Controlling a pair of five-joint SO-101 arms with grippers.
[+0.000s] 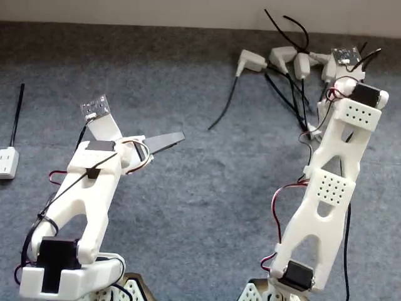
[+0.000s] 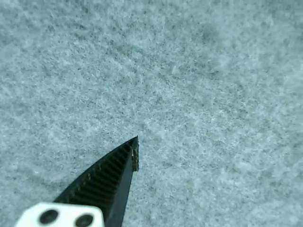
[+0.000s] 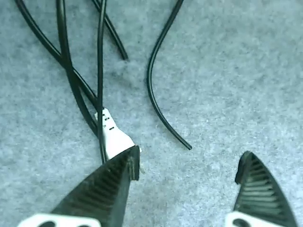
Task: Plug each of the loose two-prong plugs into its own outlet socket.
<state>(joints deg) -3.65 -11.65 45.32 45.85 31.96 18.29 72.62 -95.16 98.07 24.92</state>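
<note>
Right gripper [image 3: 189,158] hung with its jaws apart over the grey mat [image 3: 236,71], one fingertip [image 3: 134,158] just beside a white plug [image 3: 112,137] that lay among black cords [image 3: 149,80]. Other plugs [image 1: 250,61] lay near the mat's far edge. Left gripper [image 1: 169,140] hovered over mid-mat, its jaws wide apart. An outlet [image 1: 7,162] sat well apart at the left edge.

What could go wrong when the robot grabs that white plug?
The white plug lies among crossing black cords, so the open right gripper might pinch a cord instead, or drag the other plugs along. The outlet strip sits far off at the table's other side, so a tangled cord could tug the plug loose on the way.
</note>
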